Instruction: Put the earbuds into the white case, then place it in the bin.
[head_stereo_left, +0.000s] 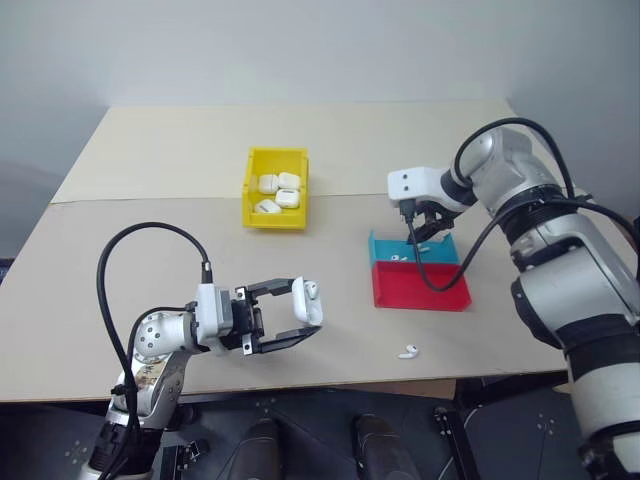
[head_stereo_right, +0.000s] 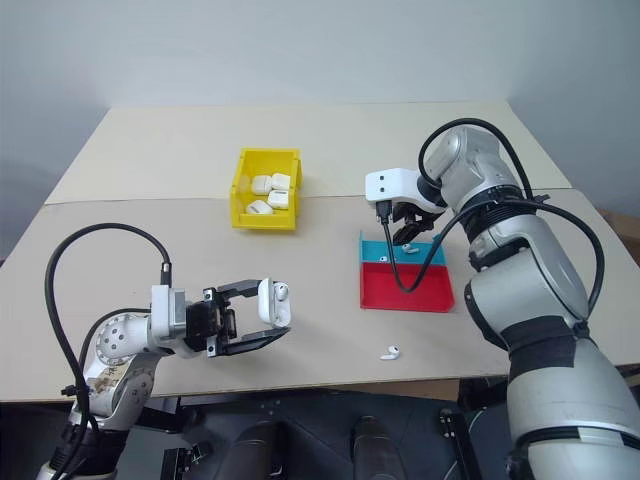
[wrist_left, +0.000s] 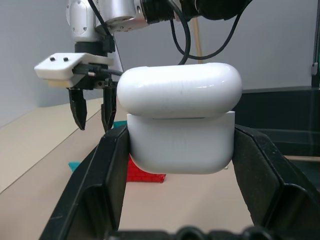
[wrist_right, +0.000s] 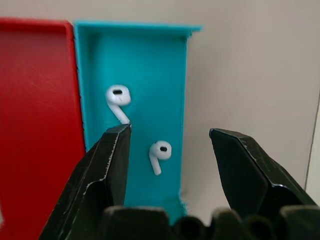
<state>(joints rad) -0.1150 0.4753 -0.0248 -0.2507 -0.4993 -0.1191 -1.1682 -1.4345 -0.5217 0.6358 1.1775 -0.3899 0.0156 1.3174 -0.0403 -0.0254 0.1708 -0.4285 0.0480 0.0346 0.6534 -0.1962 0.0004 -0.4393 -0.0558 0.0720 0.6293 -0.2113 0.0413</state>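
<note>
At centre right of the head view, the right gripper (head_stereo_left: 428, 228) hangs fingers spread above two earbuds (wrist_right: 160, 152) in the blue tray (wrist_right: 150, 60), while the left gripper (head_stereo_left: 290, 318) at lower left pinches the white case (head_stereo_left: 309, 300).

one bright yellow rectangular plastic bin (head_stereo_left: 251, 190), holding four small glossy white rounded cases (head_stereo_left: 278, 191). one more such white case (head_stereo_left: 308, 301) apart from it. one shallow red and blue tray (head_stereo_left: 418, 288). four tiny white stemmed earbuds: two in the tray's blue section (wrist_right: 117, 98), one on the counter (head_stereo_left: 407, 351), one in the separate case.
</note>
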